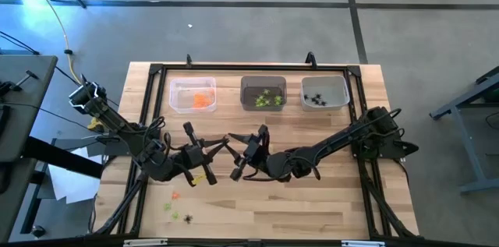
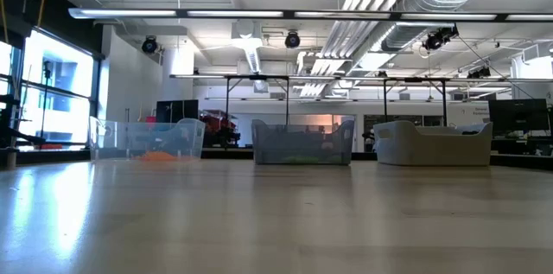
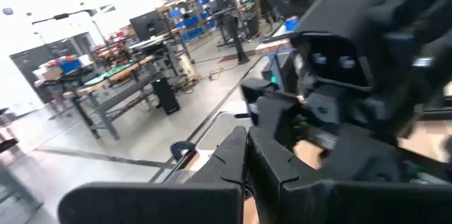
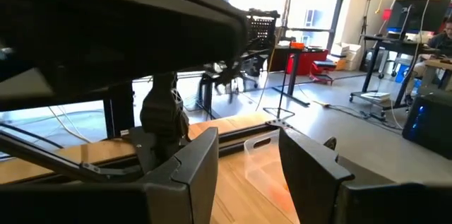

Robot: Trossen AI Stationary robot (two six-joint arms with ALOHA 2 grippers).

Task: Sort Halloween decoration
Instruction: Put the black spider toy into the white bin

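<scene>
The Halloween decoration lies in two places. A few loose trinkets, orange [image 1: 175, 195], green [image 1: 168, 208] and black [image 1: 188, 217], rest on the table's near left. Others sit in three bins at the far edge: orange [image 1: 203, 100], green [image 1: 267, 99], black [image 1: 315, 100]. Both grippers hang level above the table's middle and face each other closely. My left gripper [image 1: 228, 141] [image 3: 247, 155] is shut, with a small black trinket between its fingers. My right gripper [image 1: 240, 153] [image 4: 247, 171] is open, with nothing between its fingers. The low view shows neither gripper.
The three bins [image 2: 147, 140] [image 2: 302, 144] [image 2: 432, 144] stand in a row along the far edge. A black frame [image 1: 156, 107] runs round the tabletop. Bare wood lies at the table's near right [image 1: 312, 208].
</scene>
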